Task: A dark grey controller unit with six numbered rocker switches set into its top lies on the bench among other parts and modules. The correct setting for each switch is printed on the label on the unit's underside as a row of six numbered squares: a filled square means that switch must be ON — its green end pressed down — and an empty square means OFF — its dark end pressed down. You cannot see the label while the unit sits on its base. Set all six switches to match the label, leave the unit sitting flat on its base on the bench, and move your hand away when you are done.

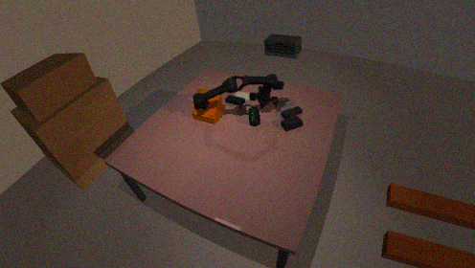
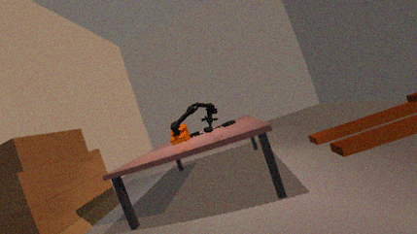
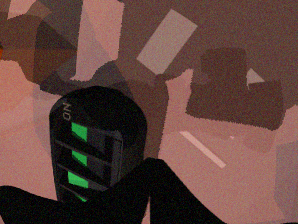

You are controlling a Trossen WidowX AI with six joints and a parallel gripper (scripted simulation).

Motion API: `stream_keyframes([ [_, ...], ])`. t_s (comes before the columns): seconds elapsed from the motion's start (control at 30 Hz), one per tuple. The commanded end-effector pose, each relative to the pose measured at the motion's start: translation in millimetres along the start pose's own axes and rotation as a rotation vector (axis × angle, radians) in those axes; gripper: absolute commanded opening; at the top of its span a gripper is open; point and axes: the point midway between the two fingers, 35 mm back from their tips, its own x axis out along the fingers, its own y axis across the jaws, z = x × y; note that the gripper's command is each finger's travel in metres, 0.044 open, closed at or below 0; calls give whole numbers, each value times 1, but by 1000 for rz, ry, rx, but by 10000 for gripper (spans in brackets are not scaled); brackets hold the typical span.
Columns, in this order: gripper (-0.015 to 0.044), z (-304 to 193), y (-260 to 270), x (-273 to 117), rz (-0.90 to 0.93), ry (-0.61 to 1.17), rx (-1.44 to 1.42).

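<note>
The dark grey controller unit (image 1: 254, 116) (image 3: 100, 107) lies on the pink bench (image 1: 230, 182) with its switch side up. In the wrist view it is at the left, with the printed "ON" near its upper end. Several green switch ends show there. The nearest switches are hidden behind the gripper, and the underside label is not visible. My gripper (image 1: 264, 105) (image 3: 153, 165) is shut and empty. It points down beside the unit, on its far side in the top view. Whether it touches the unit cannot be told.
Two dark modules (image 1: 291, 112) (image 1: 291, 123) lie right of the unit. Another dark module (image 1: 235, 100) and a pale part (image 1: 243, 95) lie behind it, near the orange arm base (image 1: 208, 115). Cardboard boxes (image 1: 72, 115) (image 2: 60, 184) stand left of the bench.
</note>
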Motion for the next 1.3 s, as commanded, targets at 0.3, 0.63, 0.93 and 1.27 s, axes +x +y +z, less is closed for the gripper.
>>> stream_keyframes([
  [0.3,0,0,-7,20,1,2,-2],
  [0.63,0,0,-12,35,2,0,3],
  [0.93,0,0,-12,39,3,-1,4],
  [1.27,0,0,-9,40,3,-1,4],
])
